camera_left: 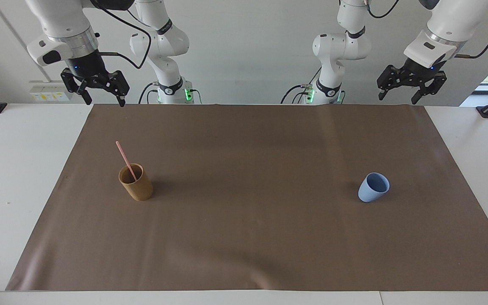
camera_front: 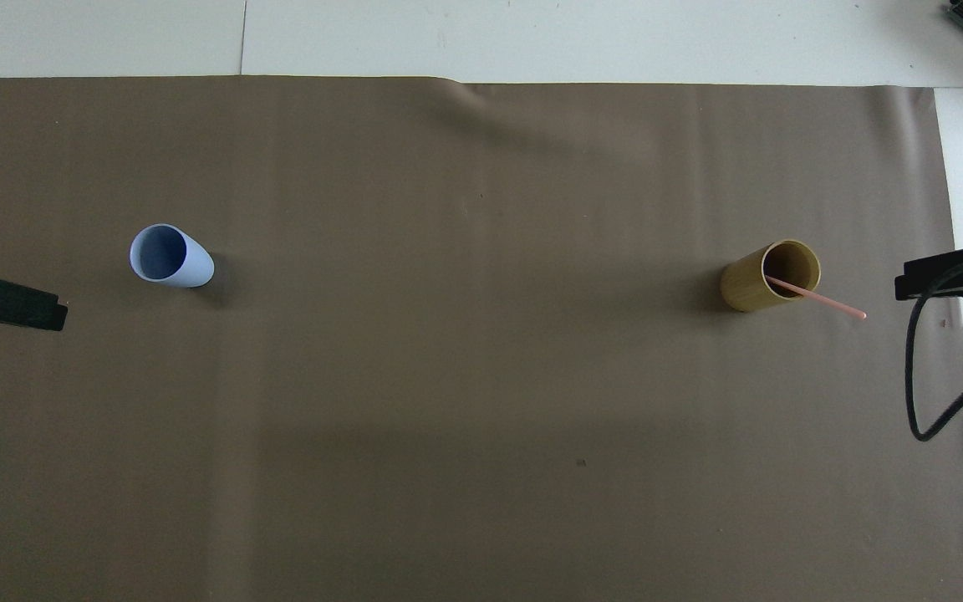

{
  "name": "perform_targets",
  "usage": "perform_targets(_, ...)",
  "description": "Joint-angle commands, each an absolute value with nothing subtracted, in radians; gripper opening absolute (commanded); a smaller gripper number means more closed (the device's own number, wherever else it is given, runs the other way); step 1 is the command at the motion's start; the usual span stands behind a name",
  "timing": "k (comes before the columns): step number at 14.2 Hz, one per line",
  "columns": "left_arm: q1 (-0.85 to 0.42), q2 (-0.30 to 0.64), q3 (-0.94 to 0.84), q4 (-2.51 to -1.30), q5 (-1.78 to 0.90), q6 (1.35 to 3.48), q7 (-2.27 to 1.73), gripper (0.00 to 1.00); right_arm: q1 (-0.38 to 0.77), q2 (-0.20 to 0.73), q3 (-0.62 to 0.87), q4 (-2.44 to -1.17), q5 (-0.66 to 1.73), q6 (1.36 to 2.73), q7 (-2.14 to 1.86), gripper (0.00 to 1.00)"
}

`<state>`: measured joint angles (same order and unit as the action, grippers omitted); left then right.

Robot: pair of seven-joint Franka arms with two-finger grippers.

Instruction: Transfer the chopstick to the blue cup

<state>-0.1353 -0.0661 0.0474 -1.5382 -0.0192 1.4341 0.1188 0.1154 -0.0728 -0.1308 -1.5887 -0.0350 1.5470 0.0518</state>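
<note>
Chopstick (camera_left: 124, 159), thin pale-pink, stood leaning in the ochre cylindrical cup (camera_left: 136, 182); the matte light-blue cup (camera_left: 373, 187) sat empty well apart. Left gripper (camera_left: 411, 87) and right gripper (camera_left: 100, 91) waited open, holding nothing; transfer not begun.

Both arms parked, waiting. I see my right arm coming down from its base at the robots' edge of the surface, wrist bent, right gripper (camera_left: 102, 94) raised in the air over the middle of the side edge at the right arm's end; fingers (camera_left: 86, 96) spread apart, nothing between them. My left arm mirrors it: elbow high, wrist angled down, left gripper (camera_left: 398, 94) raised over the middle of the side edge at the left arm's end, fingers (camera_left: 416, 98) likewise spread and empty. In the overhead view only dark gripper parts show at the side edges.
</note>
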Motion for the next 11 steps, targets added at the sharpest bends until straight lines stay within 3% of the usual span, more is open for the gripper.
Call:
perform_targets(1,-0.126,-0.086,0.04,-1.562,-0.002,1.443,0.129,1.0,0.117,-0.098,-0.13,-1.615,-0.02,1.546,0.061,1.0)
perform_targets(11,-0.123,-0.083,0.038,-1.554,-0.011,1.447,0.126,1.0,0.115,-0.098,-0.13,-1.617,-0.018,1.546,0.061,1.0)
